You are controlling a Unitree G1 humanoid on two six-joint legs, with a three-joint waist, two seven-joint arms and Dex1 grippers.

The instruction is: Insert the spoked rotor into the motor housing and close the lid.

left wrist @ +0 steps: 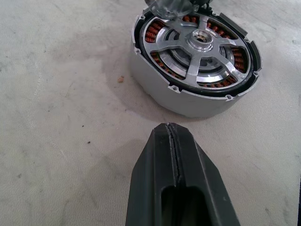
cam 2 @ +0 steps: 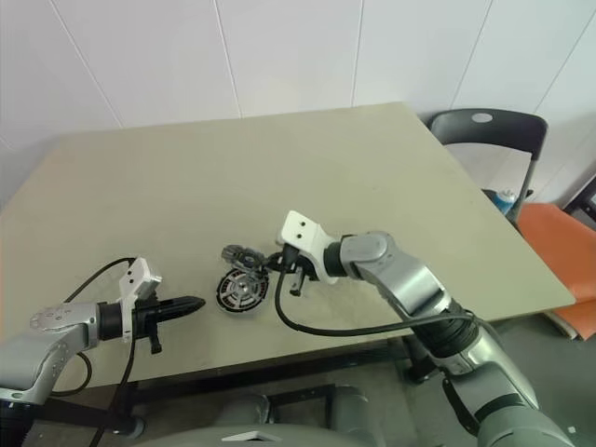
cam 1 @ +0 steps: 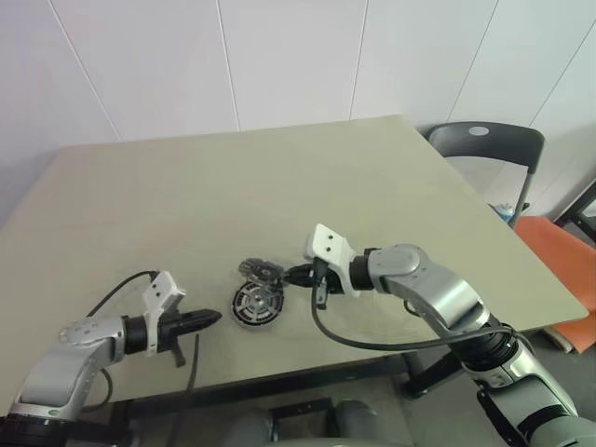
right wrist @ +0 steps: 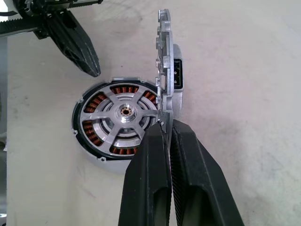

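Observation:
The motor housing (left wrist: pixel 160 92) sits on the table, copper-red windings showing in its dark rim. The spoked rotor (right wrist: pixel 124 112) lies inside it, silver spokes and hub facing up. My right gripper (right wrist: pixel 164 127) is shut on the lid (right wrist: pixel 163 61), a grey notched disc pinched by its edge and seen edge-on. The lid (cam 1: pixel 261 271) hangs just beyond the housing's (cam 1: pixel 256 304) far side; I cannot tell whether they touch. My left gripper (cam 1: pixel 209 319) is shut and empty, low over the table, pointing at the housing from a short gap to its left.
The beige table (cam 1: pixel 279 186) stretches wide behind the parts. A black cable (cam 1: pixel 372 343) loops under my right wrist near the front edge. A dark chair (cam 1: pixel 484 144) and an orange seat (cam 1: pixel 559 251) stand off the table's right side.

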